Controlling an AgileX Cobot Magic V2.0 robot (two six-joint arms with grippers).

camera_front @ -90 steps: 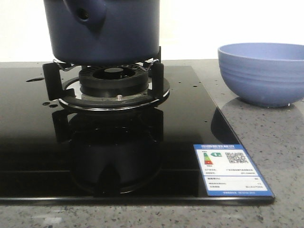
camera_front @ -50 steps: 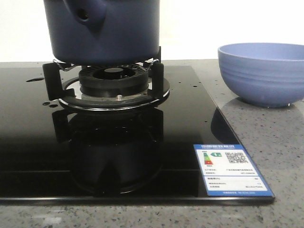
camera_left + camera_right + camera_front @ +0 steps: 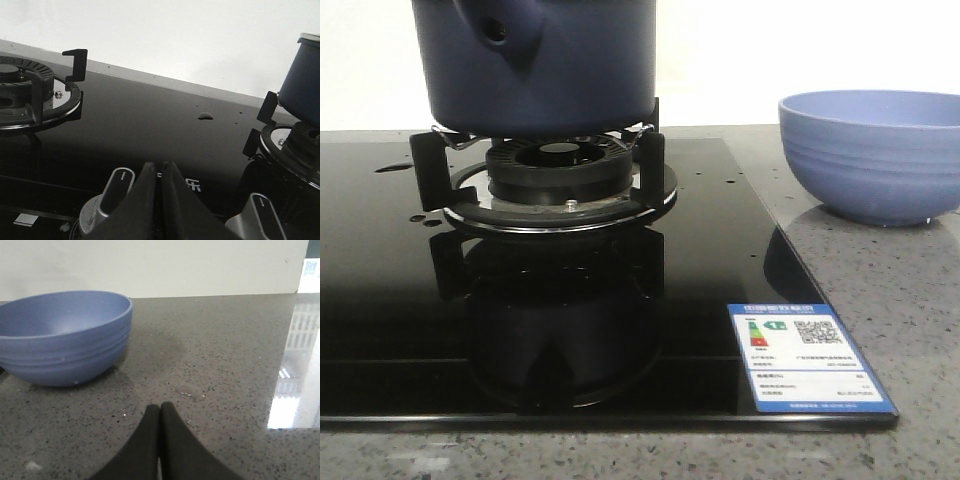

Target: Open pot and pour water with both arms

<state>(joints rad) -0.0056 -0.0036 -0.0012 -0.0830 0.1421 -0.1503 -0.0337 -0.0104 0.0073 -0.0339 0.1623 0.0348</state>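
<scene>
The left gripper (image 3: pixel 161 172) had its two dark fingers pressed together on nothing, low over the front edge of the black glass hob (image 3: pixel 150 120), between two silver knobs (image 3: pixel 116 186). From its own camera, the pot (image 3: pixel 303 80) stood off at about two o'clock, upright on its burner grate (image 3: pixel 292 145), well apart from the fingers; only a slice of its navy wall and pale rim showed there.

The right gripper (image 3: pixel 160 415) was likewise closed and empty, resting above the speckled grey counter (image 3: pixel 225 350), with the light-blue bowl (image 3: pixel 62 335) at about ten o'clock (the pot did not appear in that view at all).

Seen from the front, the pot (image 3: pixel 545 65) sat on the burner, its stub handle (image 3: pixel 500 30) facing the camera, its top cut off, so I could not see the lid. I judged the left arm nearer. The wall behind was plain white.
</scene>
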